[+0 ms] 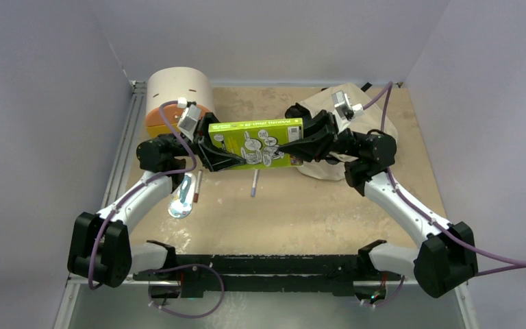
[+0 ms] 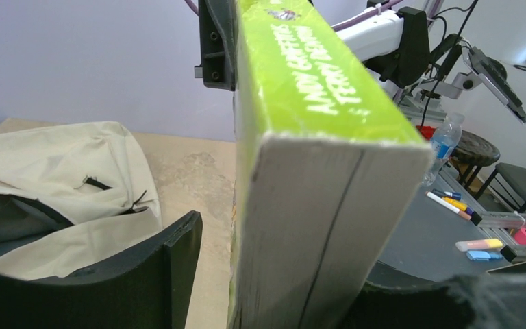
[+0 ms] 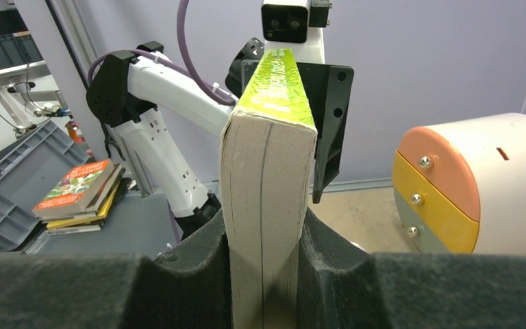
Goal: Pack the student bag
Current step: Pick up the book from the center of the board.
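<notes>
The right tool (image 1: 294, 149) is clamping the right end of the green book (image 1: 257, 140), which is hanging above the table (image 1: 281, 219) with its long axis running left to right. The left tool (image 1: 218, 159) is straddling the other end, its jaws open with a gap showing beside one finger. Farther back, the student bag (image 1: 318, 170) is lying just behind the right tool, so the right arm is sitting nearer to it.

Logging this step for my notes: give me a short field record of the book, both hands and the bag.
book: green, held spine up above the table
right hand: pads shut on one end of the book
left hand: open around the other end, one finger clear of it
student bag: cream, zip open, lying on the table
</notes>
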`<move>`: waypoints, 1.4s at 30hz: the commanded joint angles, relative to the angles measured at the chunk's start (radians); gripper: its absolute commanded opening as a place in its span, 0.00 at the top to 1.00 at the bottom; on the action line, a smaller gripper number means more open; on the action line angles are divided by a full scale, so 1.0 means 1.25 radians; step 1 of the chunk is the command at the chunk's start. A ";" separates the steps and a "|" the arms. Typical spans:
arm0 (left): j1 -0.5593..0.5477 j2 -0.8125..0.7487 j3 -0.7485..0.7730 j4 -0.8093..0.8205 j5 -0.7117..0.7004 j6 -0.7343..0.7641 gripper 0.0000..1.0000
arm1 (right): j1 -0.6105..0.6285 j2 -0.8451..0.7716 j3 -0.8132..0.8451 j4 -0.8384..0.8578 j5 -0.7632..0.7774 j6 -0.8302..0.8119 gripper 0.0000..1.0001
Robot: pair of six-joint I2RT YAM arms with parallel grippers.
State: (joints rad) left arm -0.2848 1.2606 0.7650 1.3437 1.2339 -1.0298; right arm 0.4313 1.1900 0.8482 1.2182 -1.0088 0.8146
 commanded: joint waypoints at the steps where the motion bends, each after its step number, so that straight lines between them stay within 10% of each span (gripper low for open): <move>1: -0.010 -0.007 0.011 0.000 0.002 0.023 0.52 | 0.010 -0.008 0.023 0.093 0.055 -0.002 1.00; 6: -0.012 -0.011 0.011 -0.014 -0.007 0.028 0.68 | 0.013 0.002 0.020 0.093 0.058 -0.006 1.00; 10: -0.012 -0.008 0.019 -0.050 -0.015 0.033 1.00 | 0.014 -0.003 0.010 0.055 0.085 -0.031 1.00; 19: -0.005 -0.024 0.000 -0.293 -0.093 0.138 1.00 | 0.012 -0.097 0.097 -0.534 0.413 -0.290 0.42; 28: 0.006 0.044 0.101 -0.791 -0.181 0.314 1.00 | 0.013 -0.076 0.185 -0.960 0.961 -0.238 0.35; 42: 0.004 0.049 0.111 -0.988 -0.294 0.383 1.00 | 0.000 0.396 0.539 -1.295 1.120 -0.332 0.12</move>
State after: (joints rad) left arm -0.2817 1.3891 0.8768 0.0654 0.8570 -0.5819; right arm 0.4328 1.6390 1.3891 -0.3080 0.2592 0.4561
